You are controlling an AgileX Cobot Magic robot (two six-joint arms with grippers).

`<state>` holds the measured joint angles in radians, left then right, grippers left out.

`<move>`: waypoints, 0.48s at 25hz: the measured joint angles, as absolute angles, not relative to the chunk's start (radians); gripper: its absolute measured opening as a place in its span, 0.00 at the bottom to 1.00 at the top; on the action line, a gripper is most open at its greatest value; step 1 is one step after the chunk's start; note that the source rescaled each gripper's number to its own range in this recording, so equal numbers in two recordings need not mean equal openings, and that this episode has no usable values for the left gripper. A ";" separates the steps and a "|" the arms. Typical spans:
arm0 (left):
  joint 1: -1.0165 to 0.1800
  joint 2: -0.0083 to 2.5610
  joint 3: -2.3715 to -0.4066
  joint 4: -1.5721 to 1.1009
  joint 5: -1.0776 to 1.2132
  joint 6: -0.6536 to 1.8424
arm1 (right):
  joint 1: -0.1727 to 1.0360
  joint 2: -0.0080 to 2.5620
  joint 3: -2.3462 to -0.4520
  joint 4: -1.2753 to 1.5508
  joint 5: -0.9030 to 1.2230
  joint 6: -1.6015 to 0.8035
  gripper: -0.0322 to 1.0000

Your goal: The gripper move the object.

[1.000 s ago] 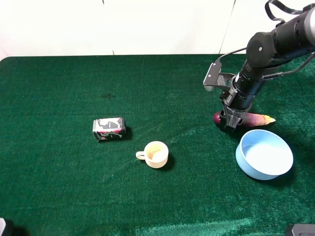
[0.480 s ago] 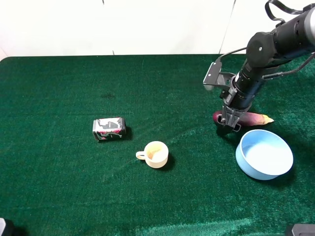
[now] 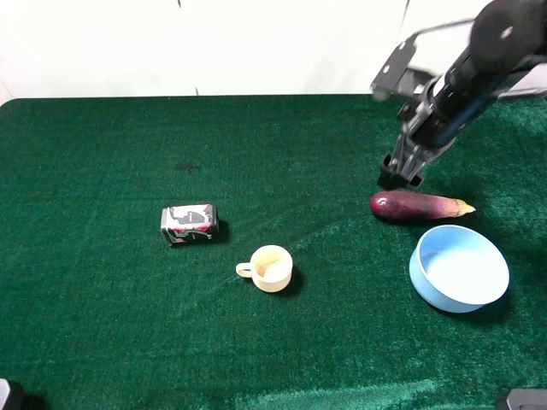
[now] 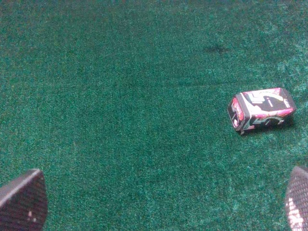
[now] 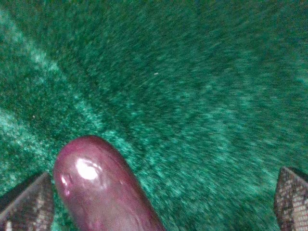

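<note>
Item: eggplant [image 3: 417, 207], lying flat near the table's right edge, just beside the blue bowl [image 3: 459, 267]. Right gripper [image 3: 402, 173]: jaws wide apart, empty, above the eggplant's dark end. Step, likely: release done; you clear away next.

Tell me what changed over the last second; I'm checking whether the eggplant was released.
The right end effector has let go of the eggplant and lifted up and away toward the table's far edge; its fingers now stand open and clear of it. The eggplant lies on the green cloth beside the blue bowl, about where it was. The can and cup stayed put.
</note>
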<state>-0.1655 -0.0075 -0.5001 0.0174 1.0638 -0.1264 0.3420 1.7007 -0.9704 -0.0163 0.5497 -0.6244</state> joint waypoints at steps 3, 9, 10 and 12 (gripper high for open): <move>-0.165 -0.008 -0.500 0.017 1.064 -0.126 | 0.365 1.612 -0.970 -0.019 0.593 -0.591 1.00; -0.165 -0.008 -0.500 0.017 1.064 -0.126 | 0.381 1.416 -0.970 -0.020 0.761 -0.469 1.00; -0.165 -0.008 -0.500 0.017 1.064 -0.126 | 0.381 1.370 -0.970 -0.015 0.795 -0.446 1.00; -0.165 -0.008 -0.500 0.017 1.064 -0.126 | 0.381 1.279 -0.970 0.000 0.851 -0.385 1.00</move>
